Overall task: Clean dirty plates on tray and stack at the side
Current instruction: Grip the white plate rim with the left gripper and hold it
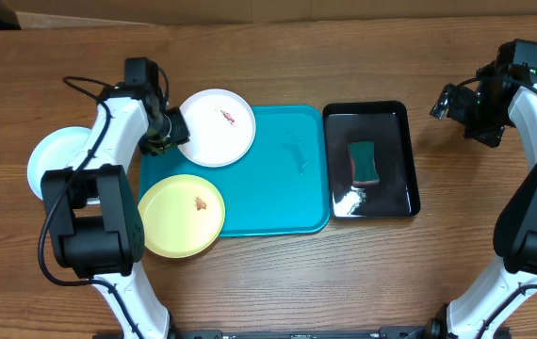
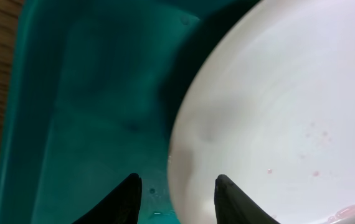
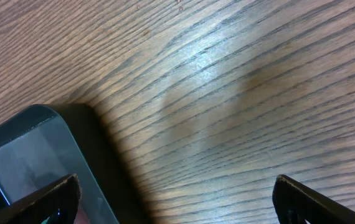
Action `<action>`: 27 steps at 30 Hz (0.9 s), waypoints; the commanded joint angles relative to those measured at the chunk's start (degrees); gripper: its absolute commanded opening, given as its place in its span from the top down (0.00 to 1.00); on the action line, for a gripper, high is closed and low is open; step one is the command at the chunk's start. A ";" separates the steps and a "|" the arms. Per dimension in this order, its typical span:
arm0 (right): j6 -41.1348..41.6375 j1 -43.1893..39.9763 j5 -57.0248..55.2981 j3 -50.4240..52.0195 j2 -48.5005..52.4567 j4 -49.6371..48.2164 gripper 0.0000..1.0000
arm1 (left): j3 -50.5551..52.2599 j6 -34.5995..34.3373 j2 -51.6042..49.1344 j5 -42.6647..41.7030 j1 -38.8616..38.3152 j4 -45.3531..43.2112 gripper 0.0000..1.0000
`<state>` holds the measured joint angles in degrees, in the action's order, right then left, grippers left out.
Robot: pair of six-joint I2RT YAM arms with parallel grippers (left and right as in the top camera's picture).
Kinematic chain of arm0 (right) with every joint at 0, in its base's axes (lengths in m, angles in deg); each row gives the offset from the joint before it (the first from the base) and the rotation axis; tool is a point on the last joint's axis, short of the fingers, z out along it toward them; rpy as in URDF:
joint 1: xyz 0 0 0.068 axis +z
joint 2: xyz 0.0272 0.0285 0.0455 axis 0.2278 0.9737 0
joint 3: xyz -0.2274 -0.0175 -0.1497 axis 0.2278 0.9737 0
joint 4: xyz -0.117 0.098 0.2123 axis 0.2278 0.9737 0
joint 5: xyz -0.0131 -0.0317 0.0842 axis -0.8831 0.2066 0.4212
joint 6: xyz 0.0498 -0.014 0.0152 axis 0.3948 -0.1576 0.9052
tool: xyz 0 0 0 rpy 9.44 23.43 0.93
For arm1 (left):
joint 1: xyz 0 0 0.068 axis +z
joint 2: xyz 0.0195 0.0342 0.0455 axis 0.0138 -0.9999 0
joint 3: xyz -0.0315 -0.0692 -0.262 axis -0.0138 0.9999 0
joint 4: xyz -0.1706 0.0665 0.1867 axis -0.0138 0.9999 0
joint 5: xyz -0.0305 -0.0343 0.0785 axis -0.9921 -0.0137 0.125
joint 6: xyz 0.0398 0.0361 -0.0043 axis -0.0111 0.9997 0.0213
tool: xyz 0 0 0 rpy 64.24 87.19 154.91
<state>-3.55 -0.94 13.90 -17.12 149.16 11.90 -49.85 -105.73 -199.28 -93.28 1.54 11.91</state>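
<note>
The turquoise tray (image 1: 283, 188) lies mid-table. The white plate (image 1: 217, 127), with a reddish smear, sits over the tray's far left corner and fills the right of the left wrist view (image 2: 289, 112). My left gripper (image 1: 169, 132) is at its left rim. Its fingers (image 2: 177, 199) straddle the rim, one inside the plate and one over the tray (image 2: 90, 112), closing on it. The yellow-green plate (image 1: 182, 215), smeared, overhangs the tray's near left corner. The pale mint-blue plate (image 1: 50, 160) lies on the table to the left, partly behind my arm. My right gripper (image 1: 471, 111) is open and empty (image 3: 176, 199).
A glossy black tray (image 1: 386, 118) with a green sponge (image 1: 364, 162) stands right of the turquoise tray; its corner shows in the right wrist view (image 3: 28, 143). Bare wooden table lies under the right gripper. Both arm bases stand at the near edge.
</note>
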 commanded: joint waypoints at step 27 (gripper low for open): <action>0.26 0.22 0.26 -1.55 -1.14 -0.13 0.00 | 3.41 -2.78 -0.57 -1.49 -4.28 0.48 0.96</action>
<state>-3.53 -0.94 13.90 -17.12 149.16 11.88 -47.08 -108.38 -199.28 -93.22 -1.26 11.45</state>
